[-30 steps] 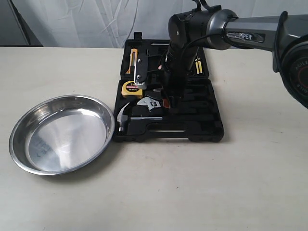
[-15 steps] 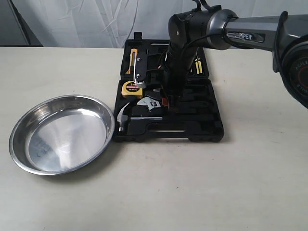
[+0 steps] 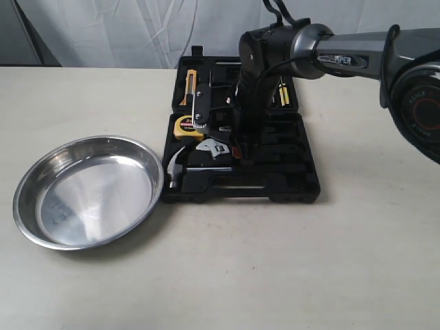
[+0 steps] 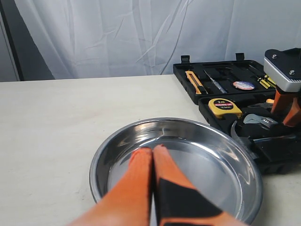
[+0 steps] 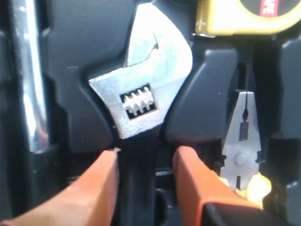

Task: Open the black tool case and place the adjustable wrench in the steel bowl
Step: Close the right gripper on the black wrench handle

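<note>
I get bright, even light; the steel bowl (image 3: 86,192) glares softly, and my right wrist view is blurred close-up.

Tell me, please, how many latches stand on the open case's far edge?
2. One latch is at the corner of the black tool case beside the utility knife; the other latch is at the opposite corner. None seems hidden.

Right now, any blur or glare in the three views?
Right wrist view: adjustable wrench slightly soft, right end effector fingers blurrier; exterior view: sharp, bright sheen in the steel bowl, black tool case interior dark; left wrist view: mostly sharp.
</note>
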### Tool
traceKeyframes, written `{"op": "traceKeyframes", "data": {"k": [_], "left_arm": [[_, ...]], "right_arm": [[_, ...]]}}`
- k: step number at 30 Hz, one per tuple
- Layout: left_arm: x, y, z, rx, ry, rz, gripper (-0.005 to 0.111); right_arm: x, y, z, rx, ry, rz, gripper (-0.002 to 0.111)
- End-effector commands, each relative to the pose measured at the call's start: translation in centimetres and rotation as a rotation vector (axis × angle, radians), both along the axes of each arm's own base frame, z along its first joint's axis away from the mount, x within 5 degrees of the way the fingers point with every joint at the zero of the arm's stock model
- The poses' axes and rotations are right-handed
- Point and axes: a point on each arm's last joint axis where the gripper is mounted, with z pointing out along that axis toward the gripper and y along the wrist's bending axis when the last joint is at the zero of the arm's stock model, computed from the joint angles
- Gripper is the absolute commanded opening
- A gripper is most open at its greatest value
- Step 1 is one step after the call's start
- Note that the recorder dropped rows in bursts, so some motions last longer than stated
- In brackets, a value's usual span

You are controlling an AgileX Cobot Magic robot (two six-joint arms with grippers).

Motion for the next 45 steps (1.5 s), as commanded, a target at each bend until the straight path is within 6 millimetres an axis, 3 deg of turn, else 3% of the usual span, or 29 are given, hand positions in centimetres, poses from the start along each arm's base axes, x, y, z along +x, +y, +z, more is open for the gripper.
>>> {"op": "traceKeyframes", "data": {"k": [1,6,10,14,26,38,45], "left_arm": [[0.0,0.0,-0.2,0.005,0.001,0.0,0.0],[0.0,0.0,-0.2,0.005,0.001,0.0,0.0],[0.0,0.0,-0.2,0.005,0.001,0.0,0.0],[0.0,0.0,-0.2,0.005,0.001,0.0,0.0],[0.0,0.0,-0.2,0.005,0.001,0.0,0.0],[0.0,0.0,-0.2,0.005,0.001,0.0,0.0],[0.0,0.0,-0.2,0.005,0.001,0.0,0.0]], "right_arm": [[0.3,-0.2,-0.2,-0.003,-0.011,0.0,0.04],[0.3,-0.2,-1.8,-0.02,0.02,0.0,0.04],[0.3,-0.2,-1.9,-0.018,0.018,-0.003,0.036],[0.3,-0.2,-1.9,-0.018,0.018,-0.003,-0.001],[0.3,-0.4,1.4,0.004,-0.039,-0.036,-0.001],[0.1,-0.6,1.7,-0.009,-0.023,-0.063,-0.001],[0.1,-0.6,3.0,0.006,-0.051,-0.069,-0.001]]}}
